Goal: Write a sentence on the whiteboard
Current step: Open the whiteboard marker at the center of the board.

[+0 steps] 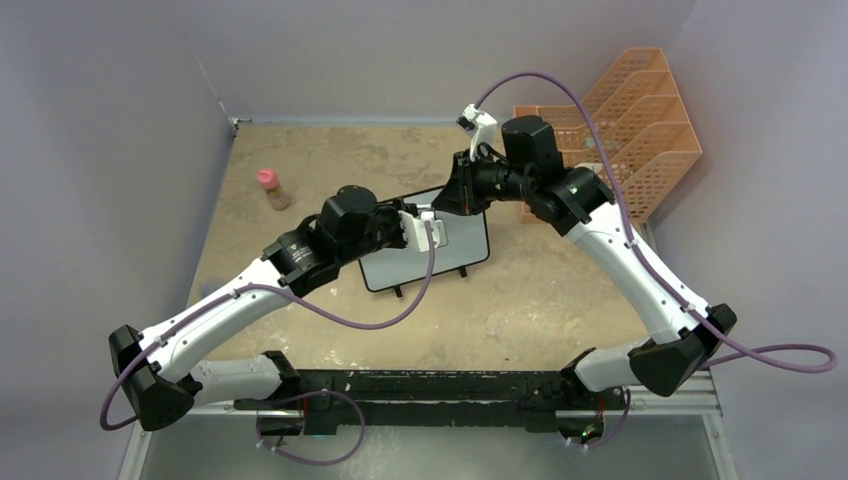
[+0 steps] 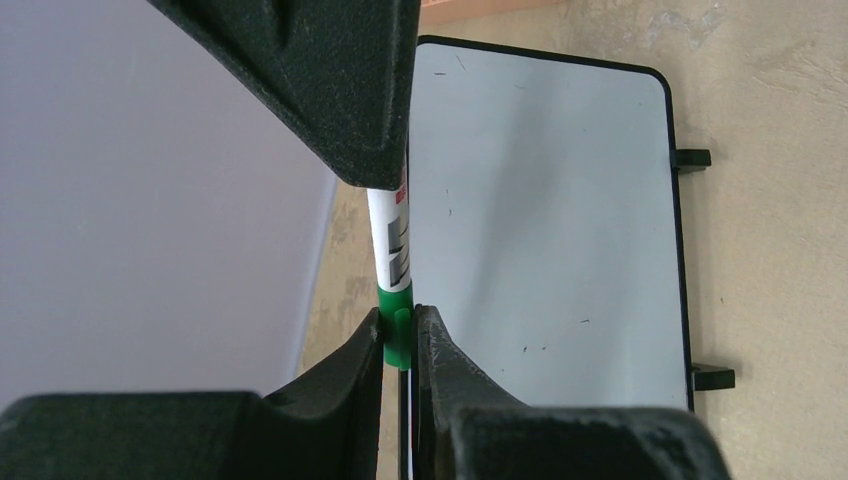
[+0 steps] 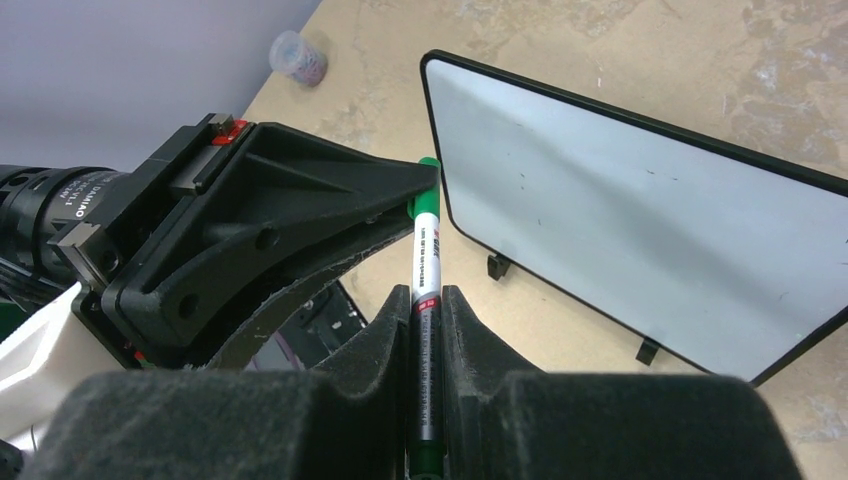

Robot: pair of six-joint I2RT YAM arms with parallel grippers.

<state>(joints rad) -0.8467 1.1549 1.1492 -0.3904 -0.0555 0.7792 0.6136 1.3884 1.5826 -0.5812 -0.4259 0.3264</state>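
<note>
Beige tabletop point(image 1: 560, 300) — small black-framed whiteboard point(image 1: 450, 250) unwritten; white marker point(image 3: 426, 255) is pinched by left gripper point(image 2: 398, 322) at green cap point(image 3: 428, 195), right gripper point(image 3: 427, 300) at barrel — uncapping pending.

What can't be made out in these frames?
- Top view: the marker is hidden beneath the left gripper and right gripper.
- Left wrist: marker's far end is behind the right gripper's finger; the whiteboard has its near-left corner behind the left gripper.
- Right wrist: whiteboard's right corner is cut off by the frame edge; marker's print is too small to read.
</note>
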